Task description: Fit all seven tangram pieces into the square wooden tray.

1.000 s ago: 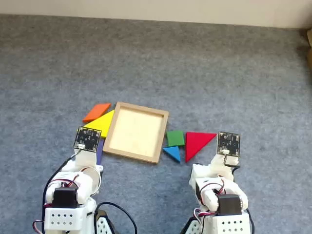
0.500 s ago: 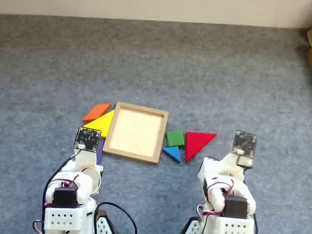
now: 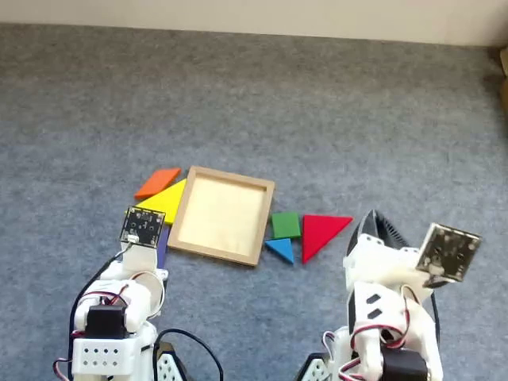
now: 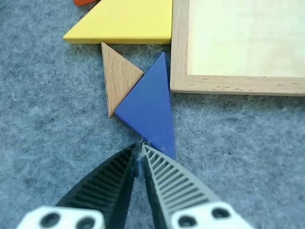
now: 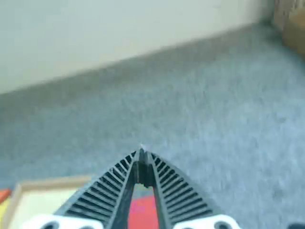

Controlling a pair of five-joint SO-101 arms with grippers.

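Off-task stuff I can see: the floor (image 3: pixel 341 119) is covered in grey carpet, felt-like and slightly mottled, with the fibres plain in the left wrist view. A pale cream wall (image 3: pixel 238 14) runs along its far side and meets the grey in a straight line. A brown object (image 3: pixel 504 70) sits at the far right edge near the wall. It's cut off by the frame, so I can't tell what it is. The right wrist view catches its corner too.

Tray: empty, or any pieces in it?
Empty. The tray has a bare floor; the yellow triangle, orange piece, green square and red triangle all lie outside it on the carpet.
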